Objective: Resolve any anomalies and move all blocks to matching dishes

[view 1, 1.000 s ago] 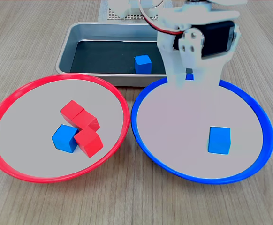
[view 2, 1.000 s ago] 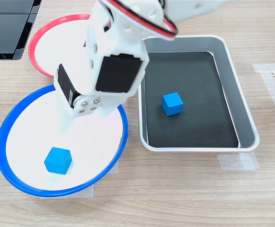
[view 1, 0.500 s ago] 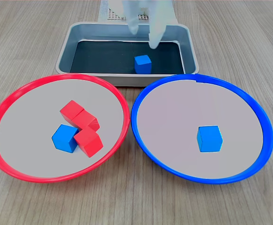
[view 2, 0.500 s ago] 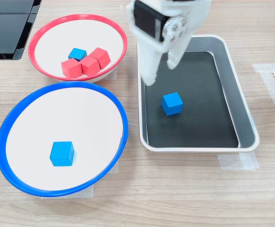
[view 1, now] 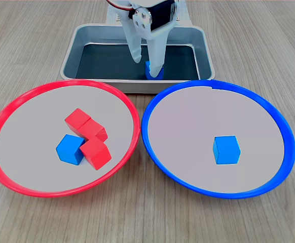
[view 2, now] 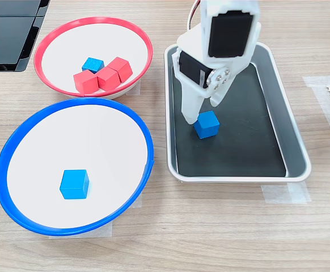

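Now poised over the grey tray (view 2: 292,148), the end effector (view 2: 202,113) hangs with jaws parted around the blue block (view 2: 207,124) just beneath its fingertips, apparently needing only to descend slightly and clamp before lifting toward the blue-rimmed dish (view 2: 17,144).

Three red blocks (view 1: 88,136) cluster touching a blue block (view 1: 69,149) in the red-rimmed dish (view 1: 15,101), another blue cube (view 1: 226,150) sits alone in the blue-rimmed dish (view 1: 274,121), and a third blue one (view 2: 207,124) lies apart from both dishes.
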